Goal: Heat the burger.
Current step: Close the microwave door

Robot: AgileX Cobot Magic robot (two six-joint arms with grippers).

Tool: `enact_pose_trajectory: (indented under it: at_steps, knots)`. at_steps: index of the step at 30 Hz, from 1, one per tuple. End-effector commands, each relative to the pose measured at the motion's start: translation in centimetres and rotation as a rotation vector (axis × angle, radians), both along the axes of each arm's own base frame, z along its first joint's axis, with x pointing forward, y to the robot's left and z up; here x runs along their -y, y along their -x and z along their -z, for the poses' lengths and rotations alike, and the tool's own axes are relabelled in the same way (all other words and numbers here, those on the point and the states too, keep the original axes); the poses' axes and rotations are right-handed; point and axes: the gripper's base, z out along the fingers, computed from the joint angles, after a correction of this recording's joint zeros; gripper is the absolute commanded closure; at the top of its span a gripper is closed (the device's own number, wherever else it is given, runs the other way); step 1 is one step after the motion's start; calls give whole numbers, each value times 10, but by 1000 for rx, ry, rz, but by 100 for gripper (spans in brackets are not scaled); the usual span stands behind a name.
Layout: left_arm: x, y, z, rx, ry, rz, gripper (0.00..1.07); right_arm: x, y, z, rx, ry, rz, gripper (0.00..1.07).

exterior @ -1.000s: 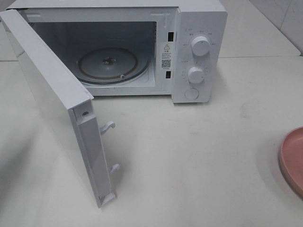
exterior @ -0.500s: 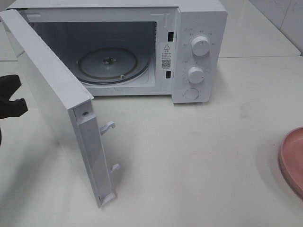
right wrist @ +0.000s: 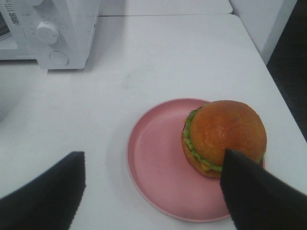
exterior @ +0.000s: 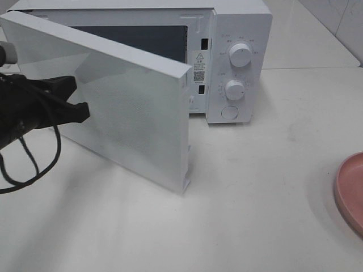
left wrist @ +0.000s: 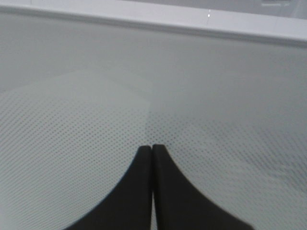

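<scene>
Pressing the half-closed microwave door (exterior: pixel 130 107) at frame left, the left gripper (exterior: pixel 79 99) has its jaws together, holding nothing. Right gripper (right wrist: pixel 153 187): jaws wide, above the burger (right wrist: pixel 224 135) on its pink plate (right wrist: pixel 158 167).

A white table (exterior: pixel 255 187) carries everything. A white microwave (exterior: pixel 238 62) stands directly on it in the upper part of the frame, with its door (exterior: pixel 130 107) half open over the table. A round pink plate (exterior: pixel 350 190) lies on the table at the right edge of the frame, well apart from the microwave.
</scene>
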Motion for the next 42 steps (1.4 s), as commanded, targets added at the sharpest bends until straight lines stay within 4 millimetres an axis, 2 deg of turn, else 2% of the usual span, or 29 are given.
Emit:
enact_pose_trajectory:
  at_steps: [1, 13, 14, 20, 31, 37, 42]
  knots:
    - [20, -12, -3, 20, 18, -24, 107, 0, 4, -1, 38, 10, -5, 32]
    - [66, -42, -5, 16, -26, -160, 107, 0, 4, -1, 38, 10, -5, 32]
    - [73, -49, -7, 20, -8, -176, 107, 0, 4, -1, 38, 10, -5, 32]
    - [95, -70, -11, 0, 11, -157, 107, 0, 4, -1, 38, 10, -5, 32]
    - [116, -99, -15, -28, 0, -191, 107, 0, 4, -1, 38, 10, -5, 32]
    - [122, -96, -17, -55, -19, -145, 107, 0, 4, -1, 38, 10, -5, 32]
    - [132, -78, -17, -199, -94, 3, 107, 0, 4, -1, 37, 10, -5, 32]
